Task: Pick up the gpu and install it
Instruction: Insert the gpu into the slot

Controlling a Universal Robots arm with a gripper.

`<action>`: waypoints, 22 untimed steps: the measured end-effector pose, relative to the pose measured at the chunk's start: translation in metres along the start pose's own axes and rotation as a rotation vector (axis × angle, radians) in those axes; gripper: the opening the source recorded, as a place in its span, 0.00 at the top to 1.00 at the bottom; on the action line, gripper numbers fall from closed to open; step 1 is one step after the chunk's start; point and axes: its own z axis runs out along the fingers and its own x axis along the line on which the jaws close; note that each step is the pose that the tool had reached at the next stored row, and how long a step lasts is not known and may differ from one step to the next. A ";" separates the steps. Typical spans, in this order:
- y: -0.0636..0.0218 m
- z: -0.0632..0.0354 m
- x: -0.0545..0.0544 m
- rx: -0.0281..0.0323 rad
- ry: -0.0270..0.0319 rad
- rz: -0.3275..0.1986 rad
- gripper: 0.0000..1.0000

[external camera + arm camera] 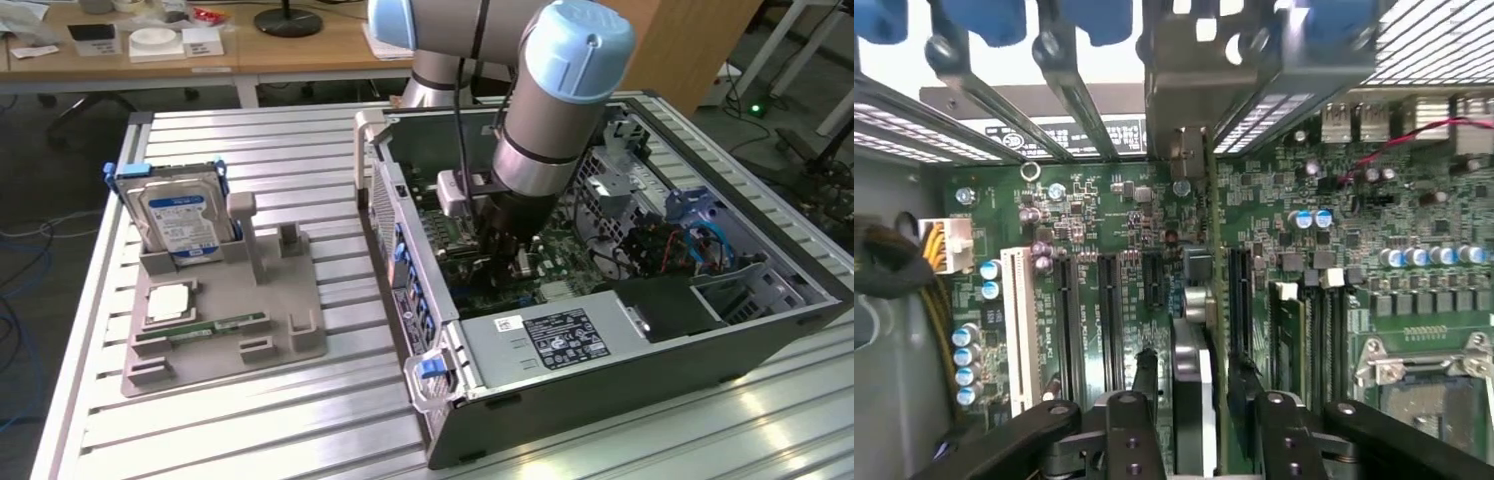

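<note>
Above the motherboard (1104,200), inside the open computer case (601,400) that lies on the worktop (267,420), the end effector (1192,370) hangs low over the expansion slots. The gpu (1194,400) stands on its edge in a slot of the motherboard, seen edge-on between the two black fingers (1146,375). Its end points to the rear wall of the case. The end effector is released: a small gap shows on each side of the card, so nothing is grasped. I judge the gpu to be light and stiff, but thin and fragile. It is best held by its two flat faces near the upper edge, at the middle of its length, with gentle force. Its smooth faces could slip or tilt if the hold is off the middle.
</note>
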 end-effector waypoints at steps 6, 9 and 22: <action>0.0003 -0.0228 -0.001 0.0016 -0.0001 0.000 0.58; 0.0004 -0.0338 -0.002 0.0019 -0.0002 0.000 0.58; 0.0006 -0.0449 -0.003 0.0021 -0.0001 0.000 0.78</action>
